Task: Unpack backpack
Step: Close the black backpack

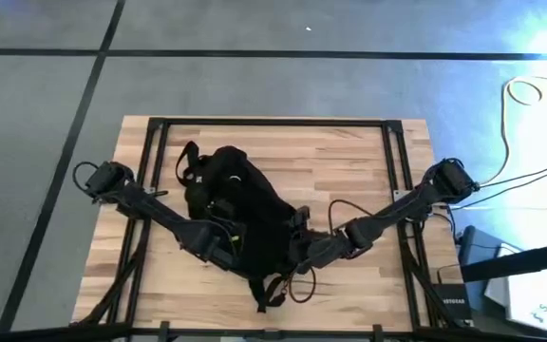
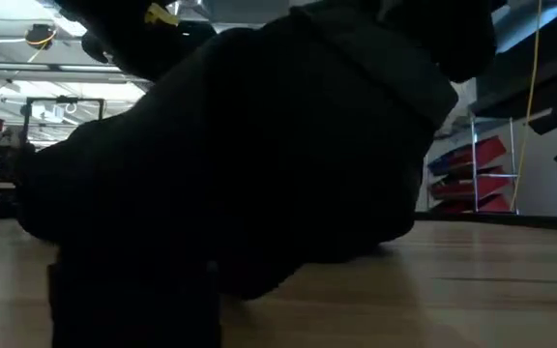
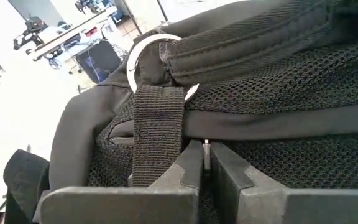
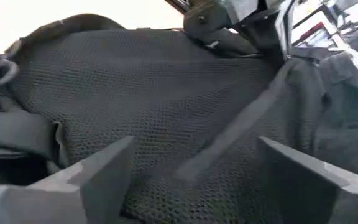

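Note:
The black backpack [image 1: 240, 214] lies in the middle of the wooden table and fills the low view [image 2: 259, 155]. Its mesh panel [image 4: 166, 93] faces up, and a webbing strap [image 3: 157, 130] hangs from a metal ring [image 3: 143, 59]. My left gripper [image 1: 221, 242] is at the backpack's near left side, shut [image 3: 204, 163] on it. My right gripper [image 1: 307, 252] is at the backpack's near right side, open [image 4: 197, 180], with its fingers wide apart over the mesh; whether they touch it I cannot tell. My left gripper pinches a small silvery piece [image 3: 206, 147] between its two fingertips, at a seam between the backpack's mesh panels, just beside the webbing strap. The backpack rests on the table.
The backpack's loose straps [image 1: 273, 290] trail toward the table's near edge. Black frame rails [image 1: 273, 122] run along the table's far edge and sides. Bare wood [image 1: 349, 161] shows at the far right and far left of the backpack.

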Available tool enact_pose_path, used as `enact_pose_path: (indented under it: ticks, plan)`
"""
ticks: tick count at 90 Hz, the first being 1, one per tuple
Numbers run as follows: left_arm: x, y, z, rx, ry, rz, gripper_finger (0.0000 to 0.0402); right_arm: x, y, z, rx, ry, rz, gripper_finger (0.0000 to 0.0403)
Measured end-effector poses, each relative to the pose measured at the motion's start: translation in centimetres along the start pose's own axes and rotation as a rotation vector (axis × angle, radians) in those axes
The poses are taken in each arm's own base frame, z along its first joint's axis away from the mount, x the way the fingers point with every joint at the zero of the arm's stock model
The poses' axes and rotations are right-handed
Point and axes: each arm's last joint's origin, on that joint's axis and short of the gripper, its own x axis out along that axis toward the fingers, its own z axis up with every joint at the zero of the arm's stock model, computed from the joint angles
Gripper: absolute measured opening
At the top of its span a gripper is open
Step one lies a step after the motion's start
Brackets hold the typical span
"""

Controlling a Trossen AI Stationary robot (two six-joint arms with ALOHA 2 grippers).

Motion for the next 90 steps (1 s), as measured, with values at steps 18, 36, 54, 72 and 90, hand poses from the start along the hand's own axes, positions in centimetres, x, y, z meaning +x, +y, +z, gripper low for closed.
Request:
enact_pose_path:
  ticks: [18, 36, 54, 72, 90]
  plan:
    - [-0.2, 0.0, 0.0, -0.001, -0.001, -0.008, 0.0, -0.8, 0.7, 0.4, -0.09, -0.006, -0.038, 0.0271]
    - [-0.3, 0.0, 0.0, -0.007, -0.001, -0.012, 0.0, -3.7, 2.7, 1.4, -0.21, -0.012, -0.108, 0.0221]
    - [-0.5, -0.1, -0.1, -0.049, 0.0, -0.019, 0.0, -6.2, 5.2, 1.1, -0.426, 0.006, 0.011, 0.0205]
    - [-0.8, -0.3, -0.1, -0.071, -0.006, -0.034, 0.0, -4.3, 4.1, 0.7, -0.368, 0.06, -0.017, 0.0215]
    - [-1.0, -0.3, -0.1, -0.07, -0.008, -0.039, 0.0, -2.8, 2.6, -0.2, -0.379, 0.136, 0.0, 0.0229]
